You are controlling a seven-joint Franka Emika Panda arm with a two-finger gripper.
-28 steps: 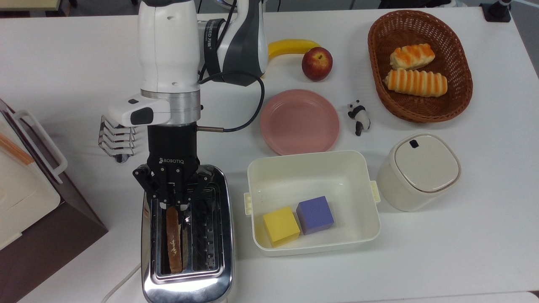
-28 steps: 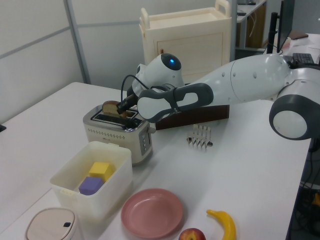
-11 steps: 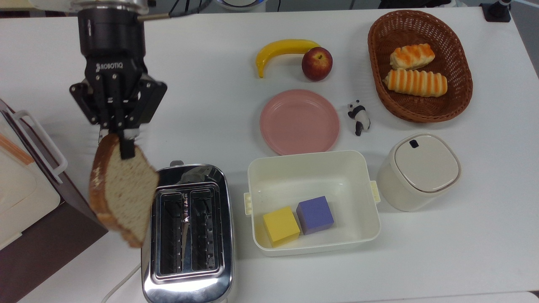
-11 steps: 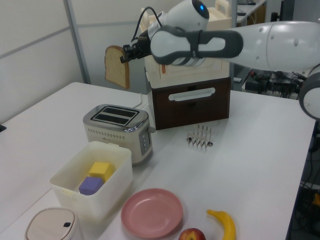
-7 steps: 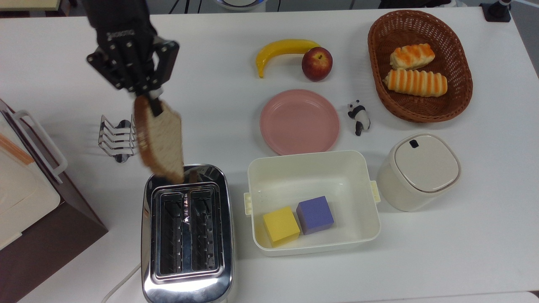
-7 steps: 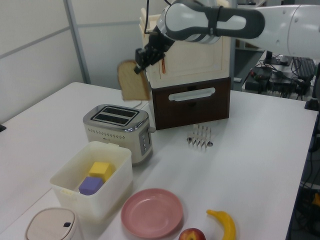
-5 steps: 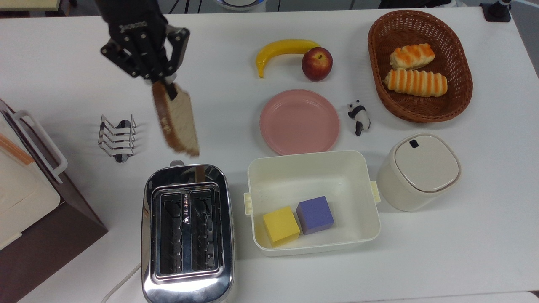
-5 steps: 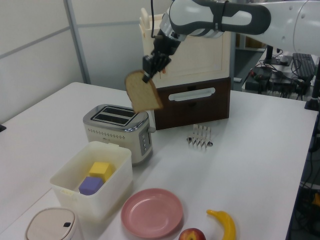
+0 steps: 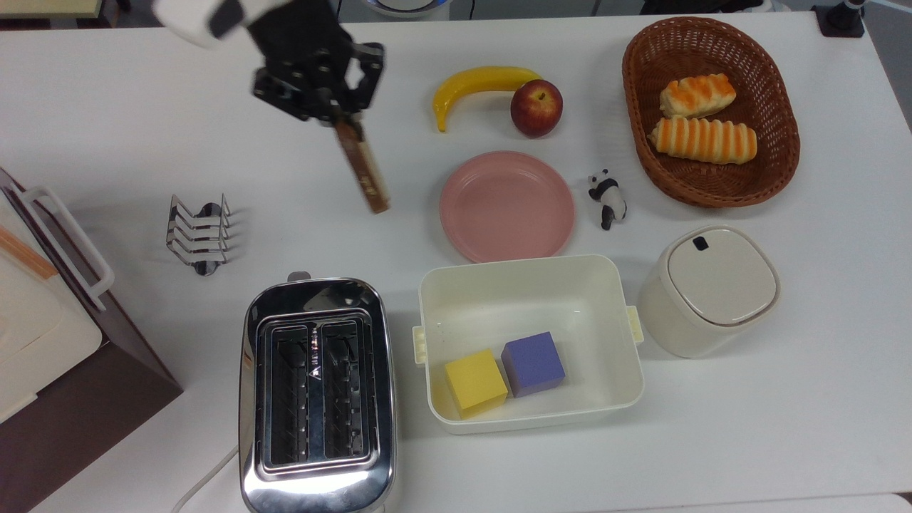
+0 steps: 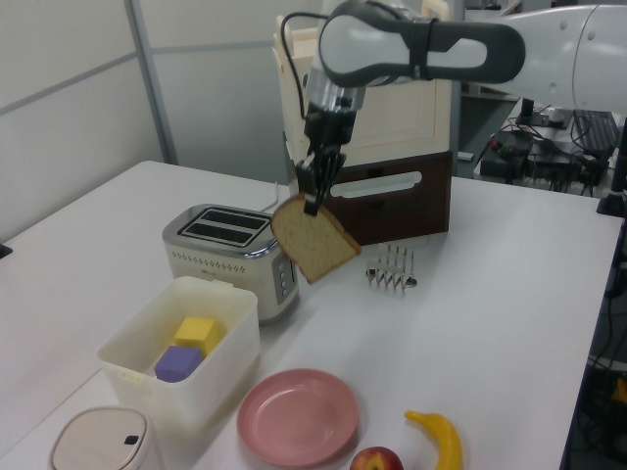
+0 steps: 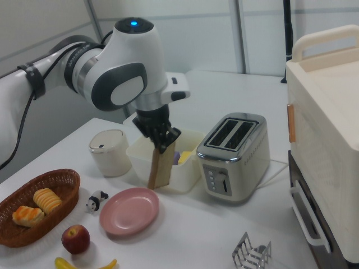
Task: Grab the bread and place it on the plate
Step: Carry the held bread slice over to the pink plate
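Moved: since half a second ago the gripper (image 9: pixel 342 122) and the bread (image 9: pixel 363 167) have travelled toward the top view's right, away from the toast rack (image 9: pixel 198 234) and closer to the plate (image 9: pixel 506 205); 2.7 s ago the slice still stood in the toaster (image 9: pixel 316 394).
Gripper: clamped on the top edge of the bread, fingers pinching the crust, pointing down in the left view (image 10: pixel 313 191) and the right view (image 11: pixel 163 141).
Bread: hanging in the air from the gripper, edge-on in the top view as a thin brown strip, broad face showing in the left view (image 10: pixel 315 238); clear of the table (image 9: pixel 107 128), not over the plate.
Plate: pink, bare, flat on the table, to the top view's right of the bread and well apart from it; just beside the white tub (image 9: pixel 529 285).
Toaster: both slots without bread.
Tub: holds a yellow cube (image 9: pixel 475 381) and a purple cube (image 9: pixel 533 363), side by side.
Around the plate: apple (image 9: pixel 536 107) and banana (image 9: pixel 481 83) touching each other, panda figure (image 9: pixel 608 198), basket (image 9: pixel 641 100) with two striped rolls (image 9: pixel 702 139), lidded white bin (image 9: pixel 707 288).
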